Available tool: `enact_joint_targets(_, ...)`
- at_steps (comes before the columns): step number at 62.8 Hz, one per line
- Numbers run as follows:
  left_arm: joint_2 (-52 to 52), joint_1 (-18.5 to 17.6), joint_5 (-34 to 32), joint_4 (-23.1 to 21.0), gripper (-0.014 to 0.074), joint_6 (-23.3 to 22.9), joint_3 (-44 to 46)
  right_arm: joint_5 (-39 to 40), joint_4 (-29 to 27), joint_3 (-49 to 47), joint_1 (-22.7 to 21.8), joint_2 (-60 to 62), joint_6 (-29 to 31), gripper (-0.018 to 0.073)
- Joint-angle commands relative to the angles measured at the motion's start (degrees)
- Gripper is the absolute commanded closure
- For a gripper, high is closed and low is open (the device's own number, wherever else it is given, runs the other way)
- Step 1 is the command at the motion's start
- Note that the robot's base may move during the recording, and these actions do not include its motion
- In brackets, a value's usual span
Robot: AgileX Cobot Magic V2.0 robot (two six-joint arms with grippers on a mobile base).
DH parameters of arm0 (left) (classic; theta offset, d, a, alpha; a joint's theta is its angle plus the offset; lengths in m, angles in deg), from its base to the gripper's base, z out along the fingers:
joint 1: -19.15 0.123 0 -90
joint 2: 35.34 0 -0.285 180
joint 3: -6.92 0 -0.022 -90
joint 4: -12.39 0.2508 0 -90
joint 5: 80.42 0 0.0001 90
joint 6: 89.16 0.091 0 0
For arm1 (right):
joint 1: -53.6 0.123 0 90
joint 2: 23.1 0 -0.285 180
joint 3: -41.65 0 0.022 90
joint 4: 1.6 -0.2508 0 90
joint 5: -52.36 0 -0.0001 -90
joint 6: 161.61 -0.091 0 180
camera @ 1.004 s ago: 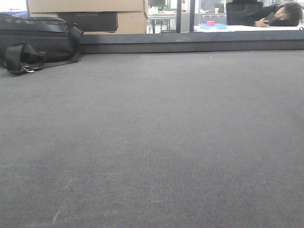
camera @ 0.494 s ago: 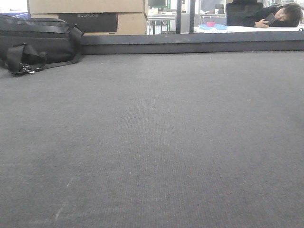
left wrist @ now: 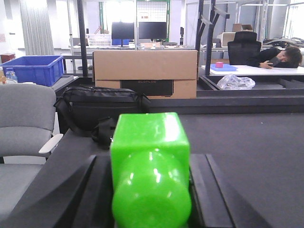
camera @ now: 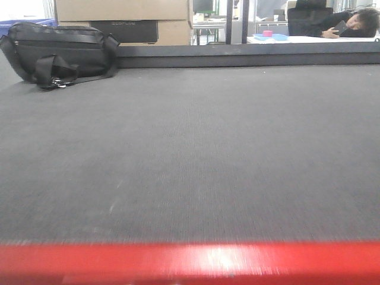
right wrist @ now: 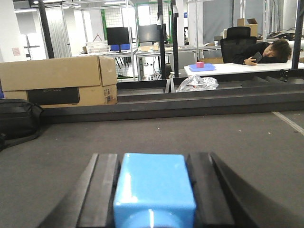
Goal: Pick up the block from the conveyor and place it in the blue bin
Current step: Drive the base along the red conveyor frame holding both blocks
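In the left wrist view a glossy green block with a rounded near end sits between the black fingers, and my left gripper is shut on it. My right gripper is shut on a light blue block in the right wrist view. Both hang over the dark grey woven conveyor, whose low dark rail runs along the far edge. The blue bin stands far off at the left, beyond a grey chair. Neither gripper shows in the front view.
A black bag lies at the belt's far left corner, with a cardboard box behind it. A blurred red band crosses the bottom of the front view. A person leans on a white desk behind the rail.
The front view has shifted: the bag and box now sit further right and lower. The red band has come into the bottom edge.
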Motion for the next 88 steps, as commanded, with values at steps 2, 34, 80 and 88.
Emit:
enact_joint_targets(2,-0.25,-0.42,-1.16,0.05,0.0708,-0.35,0.09,1.48,0.19,-0.14,0.12,0.25,0.33,0.0713)
enact_joint_targets(34,-5.25,-0.32,-1.16,0.05,0.0708,-0.35,0.09,1.49,0.19,-0.14,0.12,0.37,0.33,0.0713)
enact_joint_targets(80,-6.67,-0.32,-1.16,0.05,0.0708,-0.35,0.09,1.49,0.19,-0.14,0.12,0.37,0.33,0.0713)
enact_joint_targets(88,-6.67,-0.32,-1.16,0.05,0.0708,-0.35,0.09,1.49,0.19,-0.14,0.12,0.37,0.33,0.0713)
